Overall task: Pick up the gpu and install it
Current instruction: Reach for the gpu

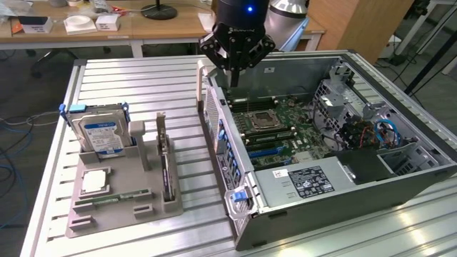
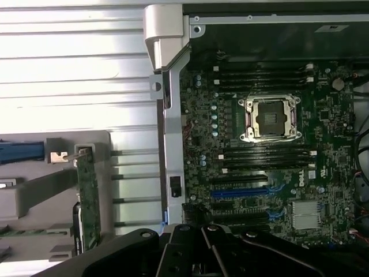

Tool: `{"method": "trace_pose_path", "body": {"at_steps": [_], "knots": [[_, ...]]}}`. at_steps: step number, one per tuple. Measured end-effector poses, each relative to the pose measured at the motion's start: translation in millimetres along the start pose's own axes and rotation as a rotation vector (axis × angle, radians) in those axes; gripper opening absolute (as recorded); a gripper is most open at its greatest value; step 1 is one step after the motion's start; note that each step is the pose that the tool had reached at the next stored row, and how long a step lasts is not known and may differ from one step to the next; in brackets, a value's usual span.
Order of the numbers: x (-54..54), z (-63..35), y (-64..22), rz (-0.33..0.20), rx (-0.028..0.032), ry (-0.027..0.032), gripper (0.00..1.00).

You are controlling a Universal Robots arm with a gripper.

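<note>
The gpu [image 1: 166, 163] stands on edge in a slot of the grey parts holder [image 1: 121, 214], its small metal bracket at the far end. In the wrist view the gpu [image 2: 87, 193] is a thin greenish-brown strip beside the case wall. My gripper [image 1: 233, 80] hangs over the open computer case [image 1: 343, 187], above the far edge of the motherboard [image 1: 275, 126]. Its fingers come together to one narrow tip with nothing between them. It is well apart from the gpu, on the exterior view's right of it. Black gripper links [image 2: 207, 254] show over the motherboard [image 2: 259, 150].
The holder also carries a silver hard drive [image 1: 101, 134] with a blue-white label, a square processor [image 1: 95, 181] and a narrow green memory stick [image 1: 114, 199]. The case's tall side wall [image 1: 218, 144] stands between holder and motherboard. A ribbed metal table [image 1: 136, 85] lies beneath; desks stand behind.
</note>
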State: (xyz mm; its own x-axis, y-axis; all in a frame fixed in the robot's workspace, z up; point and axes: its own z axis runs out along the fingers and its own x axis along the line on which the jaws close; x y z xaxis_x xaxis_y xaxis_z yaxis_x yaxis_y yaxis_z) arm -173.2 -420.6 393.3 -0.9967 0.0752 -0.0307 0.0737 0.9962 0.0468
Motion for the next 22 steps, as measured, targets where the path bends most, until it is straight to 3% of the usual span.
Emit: {"method": "trace_pose_path", "body": {"at_steps": [22], "knots": [[8.1,-0.5,-6.3,0.0,0.0,0.0,0.11]]}}
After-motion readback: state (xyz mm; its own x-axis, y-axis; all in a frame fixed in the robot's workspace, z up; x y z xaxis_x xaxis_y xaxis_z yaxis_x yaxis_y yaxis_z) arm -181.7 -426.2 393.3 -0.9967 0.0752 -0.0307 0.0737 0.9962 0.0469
